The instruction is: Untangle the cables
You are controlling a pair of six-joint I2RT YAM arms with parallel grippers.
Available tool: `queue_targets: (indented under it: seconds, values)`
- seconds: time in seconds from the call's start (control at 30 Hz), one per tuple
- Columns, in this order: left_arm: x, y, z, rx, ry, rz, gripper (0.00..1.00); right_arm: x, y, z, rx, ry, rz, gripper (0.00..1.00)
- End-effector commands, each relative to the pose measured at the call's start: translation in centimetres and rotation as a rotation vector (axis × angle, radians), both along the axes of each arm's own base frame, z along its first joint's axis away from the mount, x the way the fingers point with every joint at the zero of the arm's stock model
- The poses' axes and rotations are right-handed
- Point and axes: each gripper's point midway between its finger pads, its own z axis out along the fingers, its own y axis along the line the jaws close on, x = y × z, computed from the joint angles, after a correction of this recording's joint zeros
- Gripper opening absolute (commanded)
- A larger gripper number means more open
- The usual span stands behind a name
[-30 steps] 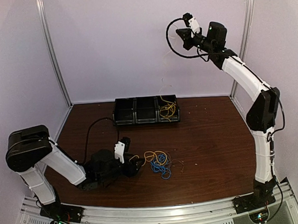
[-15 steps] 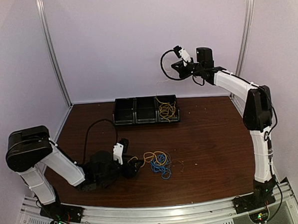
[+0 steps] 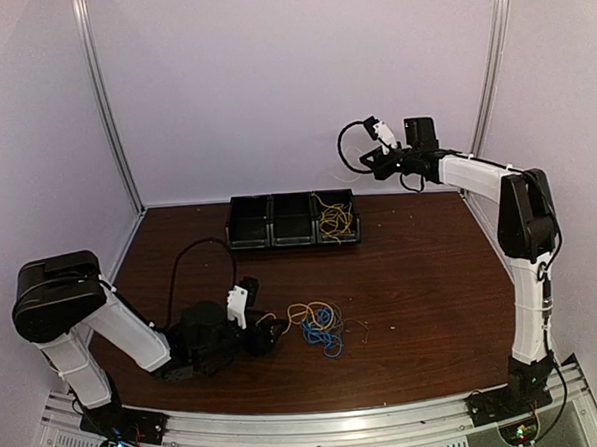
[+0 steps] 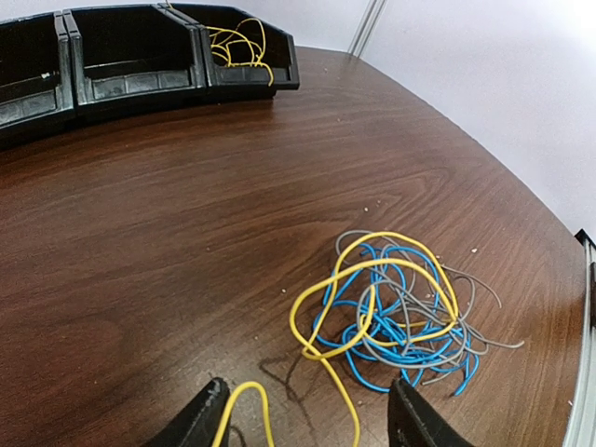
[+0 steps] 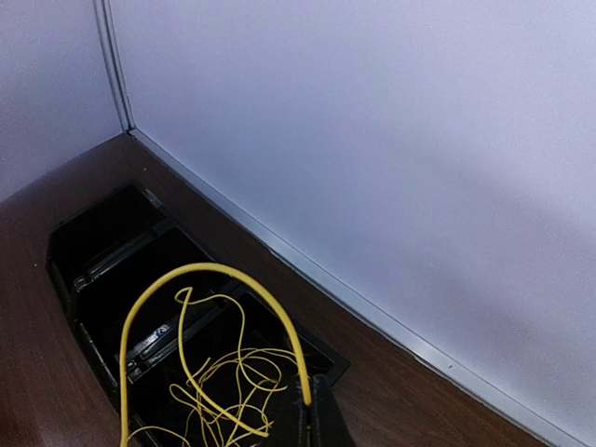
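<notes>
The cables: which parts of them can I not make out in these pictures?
- Left wrist view: the loose yellow end runs off the bottom edge, so where it leads is cut off.
- Right wrist view: the lifted yellow cable leaves at the bottom edge, so its lower end is unseen.
- Top view: grey strands in the tangle are too small to trace.

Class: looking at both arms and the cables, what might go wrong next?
1. The right claw holds a yellow cable above the bin; if it slips, it may fall outside.
2. A yellow strand from the tangle lies inside the open left claw; closing may drag the whole tangle.
</notes>
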Motion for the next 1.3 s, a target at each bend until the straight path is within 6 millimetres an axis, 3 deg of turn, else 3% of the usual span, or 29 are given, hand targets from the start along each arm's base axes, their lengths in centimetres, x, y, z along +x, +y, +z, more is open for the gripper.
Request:
queue_targets:
  seconds: [0.0,0.3,0.6,0.97,1.27]
  values:
    - [0.5,-0.6,0.8,-0.037,-0.019,0.002,0.59,-0.4,-3.2,4.0,0.035,-0.049,-0.055,0.00]
    - [0.5,-0.6,0.9,-0.035,-0.027,0.000,0.59,-3.6,-0.1,-1.8,-0.266,-0.027,0.019,0.00]
    - [0.2,0.0,1.1,-0.043,-0.031,0.005,0.59,-2.6,1.6,-5.2,-0.363,0.009,0.016,0.00]
    - [0.2,-0.3,1.1,-0.033,-0.025,-0.004,0.59,-0.6,5.8,-10.1,-0.329,0.084,0.046,0.00]
    - [0.2,-0.1,1.0,-0.027,-0.022,0.003,0.59,-0.7,8.0,-13.0,-0.377,0.111,0.062,0.00]
